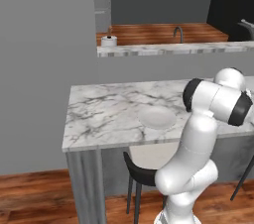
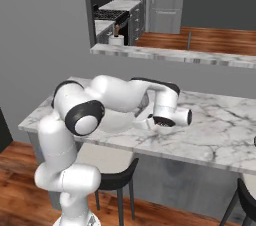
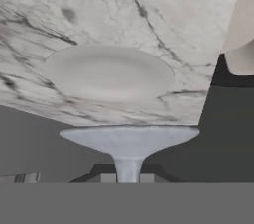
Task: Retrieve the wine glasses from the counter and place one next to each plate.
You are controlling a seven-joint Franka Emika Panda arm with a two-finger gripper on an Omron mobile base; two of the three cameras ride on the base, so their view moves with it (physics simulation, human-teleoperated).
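Observation:
In the hand view, my gripper is shut on the stem of a grey-blue wine glass. The glass's round foot spreads just above the fingertips, and its bowl is hidden. Beyond the foot, a pale round plate lies flat on the marble bar, close to the bar's edge. The left base view shows the same plate near the bar's front edge, left of my arm. In the right base view, my arm bends low over the bar and covers part of the plate.
A black stool with a pale seat stands under the bar below the plate, and another stool is at the right. Behind the bar, a raised marble ledge carries a white canister with a utensil in it. A grey wall closes the left side.

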